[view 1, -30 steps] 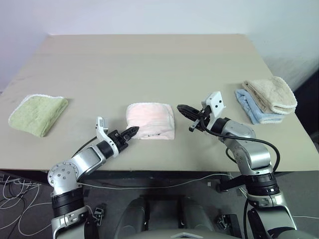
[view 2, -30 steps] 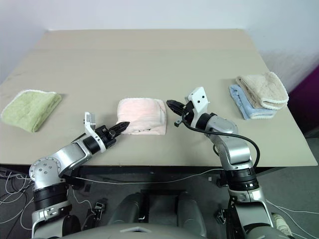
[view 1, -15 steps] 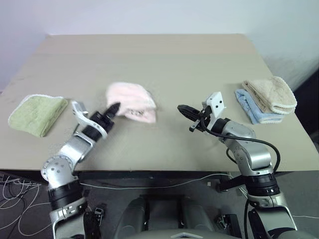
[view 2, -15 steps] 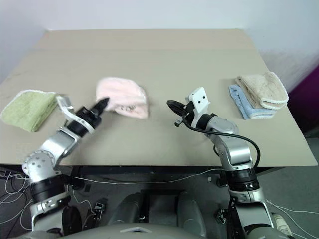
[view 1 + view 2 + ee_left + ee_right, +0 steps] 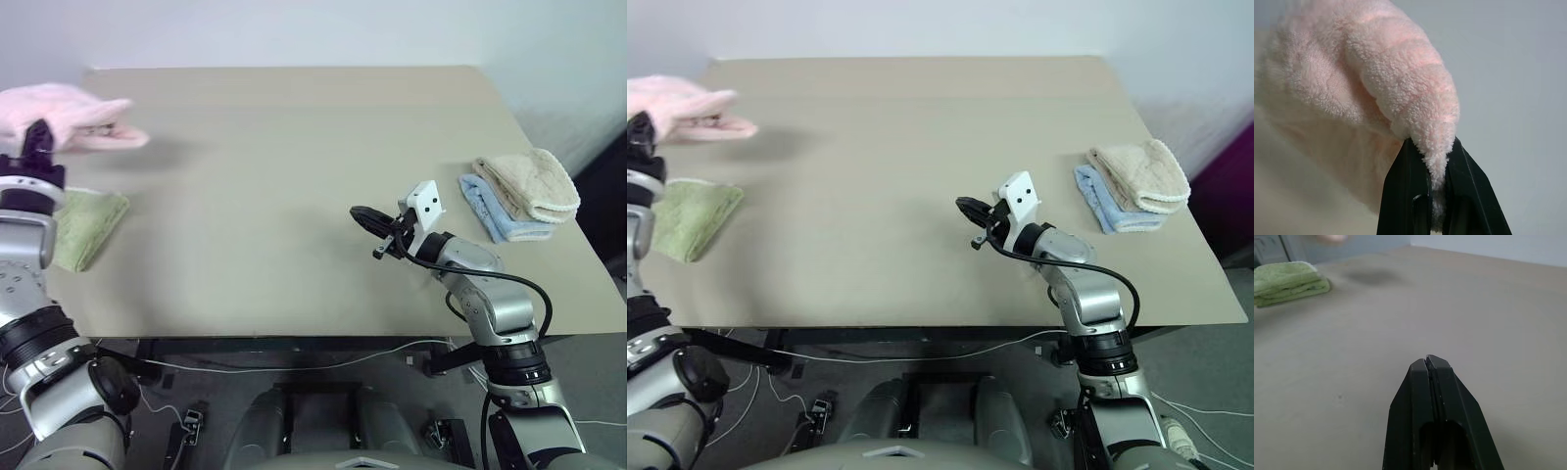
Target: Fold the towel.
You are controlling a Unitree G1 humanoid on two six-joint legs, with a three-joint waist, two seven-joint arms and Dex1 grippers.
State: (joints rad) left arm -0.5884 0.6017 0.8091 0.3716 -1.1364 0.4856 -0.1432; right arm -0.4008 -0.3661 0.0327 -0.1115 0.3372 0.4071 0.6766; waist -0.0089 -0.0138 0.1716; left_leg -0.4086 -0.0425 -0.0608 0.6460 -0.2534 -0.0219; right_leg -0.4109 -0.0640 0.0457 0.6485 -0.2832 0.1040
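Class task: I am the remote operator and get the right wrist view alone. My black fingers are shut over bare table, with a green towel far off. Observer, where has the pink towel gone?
Observer: The left gripper is shut on a fold of the pink towel, holding it in the air above the table's far left side.
Operator: Is it over the green towel?
Observer: Nearly: the green towel lies flat on the table just below and nearer the robot.
Operator: Anything on my own side?
Observer: A beige towel lies folded on a blue towel near the right edge.
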